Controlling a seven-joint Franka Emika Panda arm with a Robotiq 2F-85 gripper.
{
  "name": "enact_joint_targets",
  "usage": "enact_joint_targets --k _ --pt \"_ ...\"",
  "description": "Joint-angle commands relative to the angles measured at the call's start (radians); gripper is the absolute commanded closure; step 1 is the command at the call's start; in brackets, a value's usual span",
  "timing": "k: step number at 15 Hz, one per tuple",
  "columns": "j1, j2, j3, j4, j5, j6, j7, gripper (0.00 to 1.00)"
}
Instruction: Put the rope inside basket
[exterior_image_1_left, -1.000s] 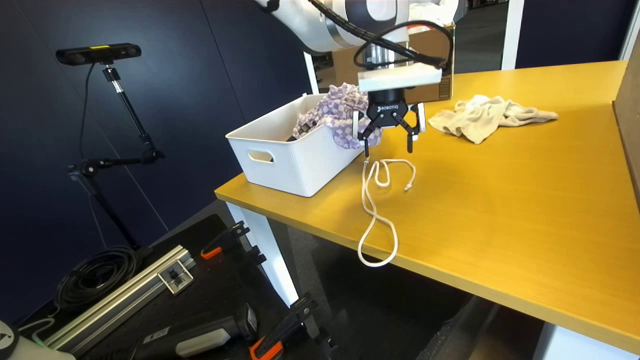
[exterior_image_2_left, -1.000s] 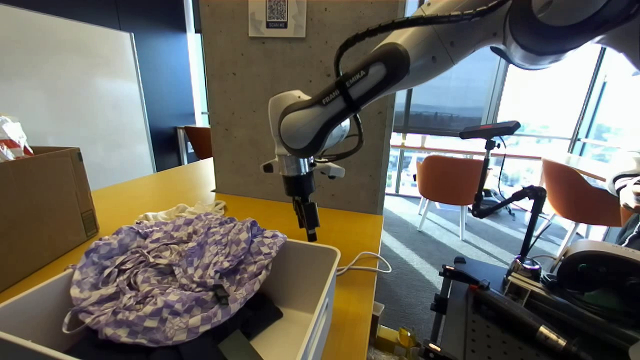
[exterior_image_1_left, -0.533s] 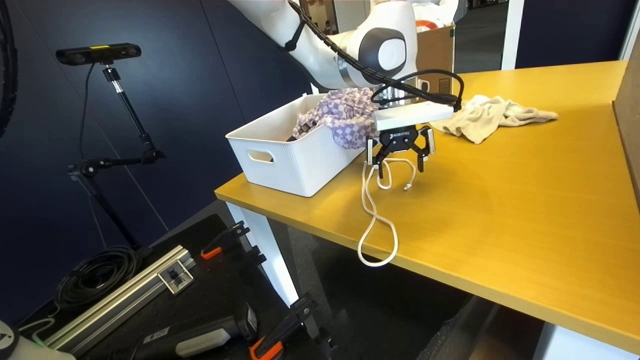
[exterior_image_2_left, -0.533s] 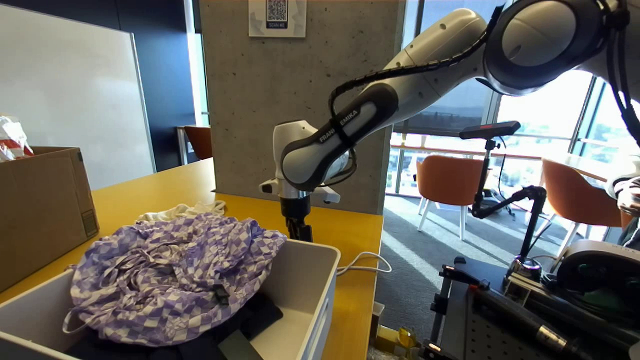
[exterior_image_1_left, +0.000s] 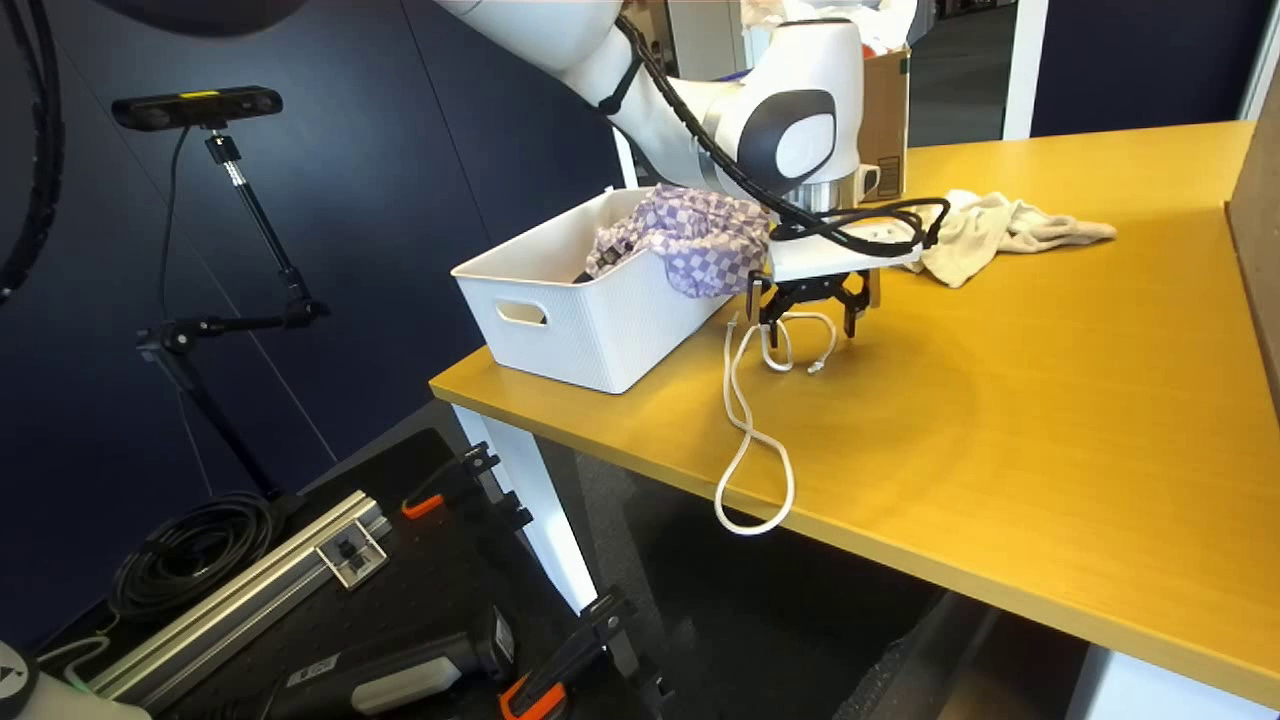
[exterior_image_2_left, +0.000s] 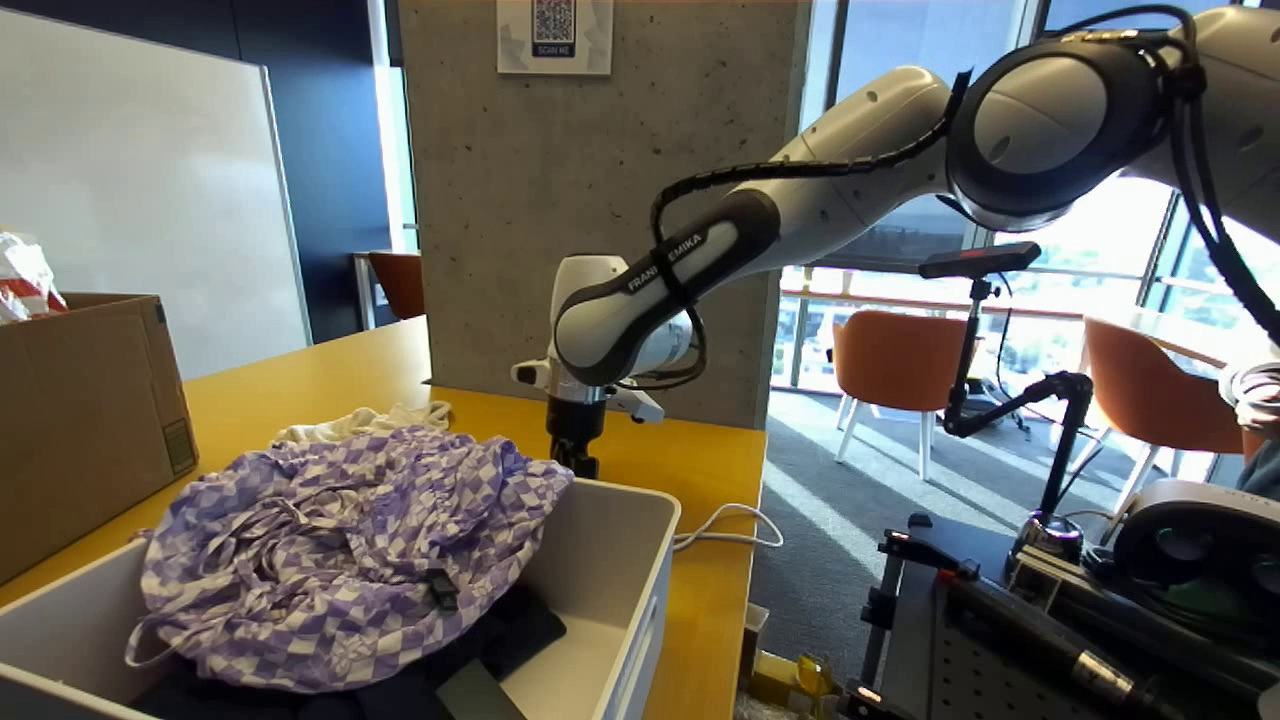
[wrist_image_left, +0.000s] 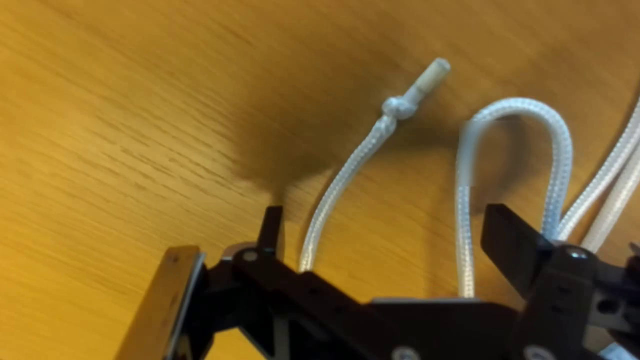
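Versus one second earlier, the gripper (exterior_image_1_left: 811, 338) is lower and farther right in an exterior view — just right of center frame — its jaws spread wide, two runs of the rope (wrist_image_left: 464, 235) showing between them in the wrist view. The rope is white, braided and knotted near one tip, lying on the yellow wood-grain table (exterior_image_1_left: 1000, 420), a rounded loop past the edge. Left of center, the white tapered basket (exterior_image_1_left: 575, 342) carries crumpled purple-and-white checkered fabric (exterior_image_1_left: 690, 240) over its rim.
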Motion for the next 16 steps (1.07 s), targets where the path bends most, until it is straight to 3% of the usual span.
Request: enact_joint_targets --k 1,6,11,16 --pt "-0.041 0.057 0.070 0.078 0.073 0.001 -0.080 0.00" --pt "-0.054 0.031 0.102 0.061 0.125 -0.041 -0.142 0.00" --pt "-0.066 0.037 0.095 0.076 0.138 -0.109 -0.162 0.00" --pt "-0.081 0.027 0.060 0.070 0.127 -0.090 -0.154 0.00"
